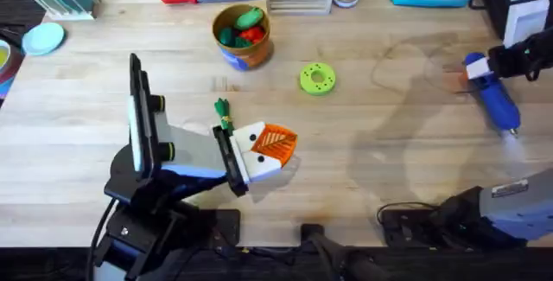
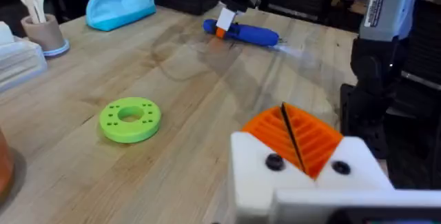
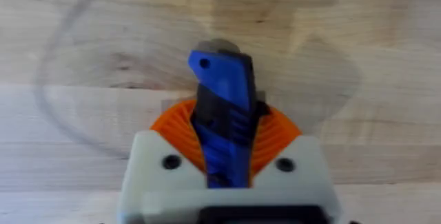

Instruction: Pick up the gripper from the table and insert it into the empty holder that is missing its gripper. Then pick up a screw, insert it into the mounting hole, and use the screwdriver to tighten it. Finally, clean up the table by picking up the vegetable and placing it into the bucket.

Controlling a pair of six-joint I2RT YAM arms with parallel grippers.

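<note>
Screwdriver [image 3: 220, 124] handle sits clamped between the right gripper's [image 3: 222, 151] orange pads, lying low over the table's [image 1: 389, 160] right side. Rigid and chunky, it looks light and best held mid-handle. The left gripper [image 1: 270, 147] rests closed near the small vegetable [image 1: 223, 113], the bucket [image 1: 243, 35] farther back.

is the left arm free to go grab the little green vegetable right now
Probably yes: the vegetable lies on bare table just beside the left gripper, whose pads are shut with nothing between them and nothing blocks the way.
</note>
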